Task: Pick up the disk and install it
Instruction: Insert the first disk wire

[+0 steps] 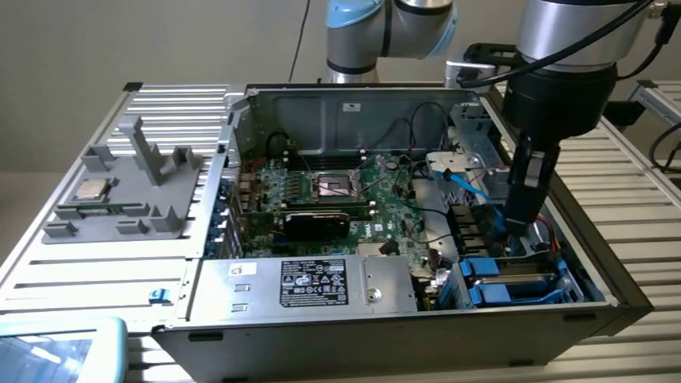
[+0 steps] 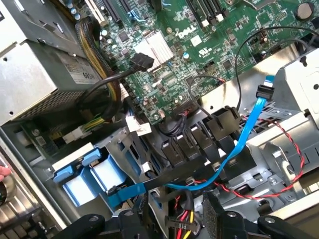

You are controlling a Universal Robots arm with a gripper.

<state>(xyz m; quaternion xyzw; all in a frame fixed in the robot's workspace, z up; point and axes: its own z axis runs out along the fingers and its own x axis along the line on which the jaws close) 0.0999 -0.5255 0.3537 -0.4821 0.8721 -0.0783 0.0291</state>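
In the exterior view the arm (image 1: 559,72) hangs over the open computer case (image 1: 352,112). Its jaws are low above the drive bay at the near corner on the exterior view's right, where the disk (image 1: 511,284) sits in its blue frame. The wrist view shows the jaws released, spread apart and gripping nothing. There the disk (image 2: 87,181) is seated near a blue cable (image 2: 239,144) and the green circuit board (image 2: 199,45).
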